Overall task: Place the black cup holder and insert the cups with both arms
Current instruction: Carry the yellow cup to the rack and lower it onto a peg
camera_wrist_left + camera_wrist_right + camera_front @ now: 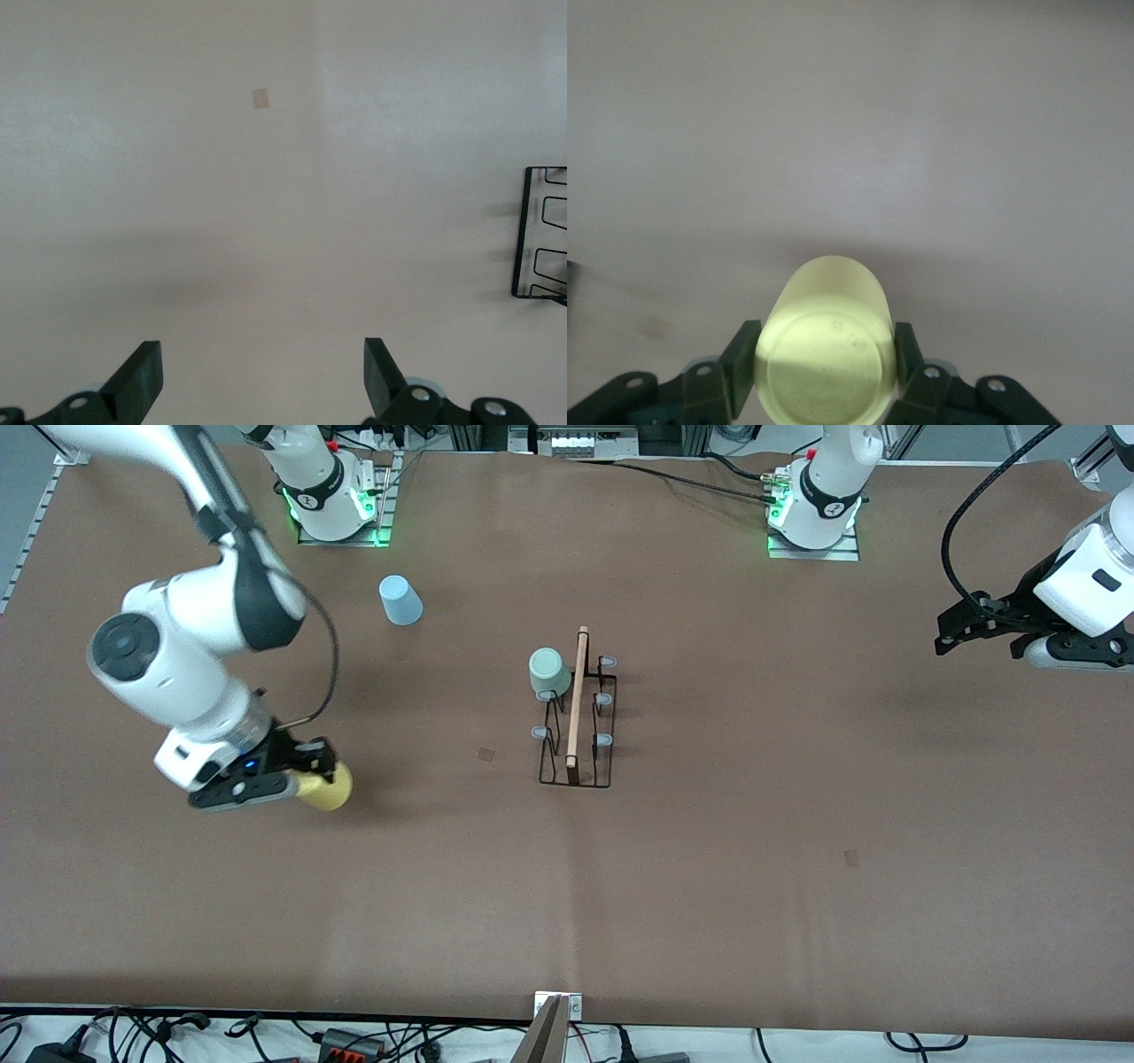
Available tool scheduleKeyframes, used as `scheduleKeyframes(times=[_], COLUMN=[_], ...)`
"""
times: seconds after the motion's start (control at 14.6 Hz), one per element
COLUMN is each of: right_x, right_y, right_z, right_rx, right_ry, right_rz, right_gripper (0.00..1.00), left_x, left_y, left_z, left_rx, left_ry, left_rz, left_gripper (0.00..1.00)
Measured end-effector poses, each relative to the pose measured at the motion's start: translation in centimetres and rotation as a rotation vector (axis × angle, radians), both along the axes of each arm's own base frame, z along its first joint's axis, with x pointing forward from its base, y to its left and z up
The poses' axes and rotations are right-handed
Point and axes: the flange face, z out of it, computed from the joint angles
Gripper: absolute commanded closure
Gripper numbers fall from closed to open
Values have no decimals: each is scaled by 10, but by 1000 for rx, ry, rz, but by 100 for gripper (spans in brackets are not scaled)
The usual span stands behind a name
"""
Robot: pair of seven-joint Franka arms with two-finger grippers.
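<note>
From the front we see the rack (578, 717) at table centre, a grey-green cup (549, 672) on a prong at its 11 o'clock, a blue cup (400, 600) loose farther off at 10. The right gripper (310, 771) is clamped on the yellow cup (330, 786).

In the left wrist view, the left gripper (263, 381) waits with fingers apart.

In the right wrist view, the fingers (741, 367) pinch the cup's sides; we judge the smooth plastic could slip or tilt, then miss its prong.

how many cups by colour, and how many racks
yellow cup: 1, in the right gripper
light blue cup: 1, on the table
grey-green cup: 1, on the black cup holder
black cup holder: 1
total: 4
</note>
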Motion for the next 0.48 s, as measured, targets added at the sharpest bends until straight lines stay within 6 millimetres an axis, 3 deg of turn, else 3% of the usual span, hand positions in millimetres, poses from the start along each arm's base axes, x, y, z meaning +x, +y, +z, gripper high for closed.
scheduleKeyframes(times=[0.27,0.48], right_x=[-60,-88], right_y=[146,211], right_z=[16,18], right_rx=[74,114], right_ry=[21,33], right_rz=[-243,-348], right_gripper=[81,81], left_x=[0,0], left_y=[0,0], left_z=[0,0], left_rx=[0,0], left_ry=[0,0], left_rz=[0,0], left_gripper=[0,0])
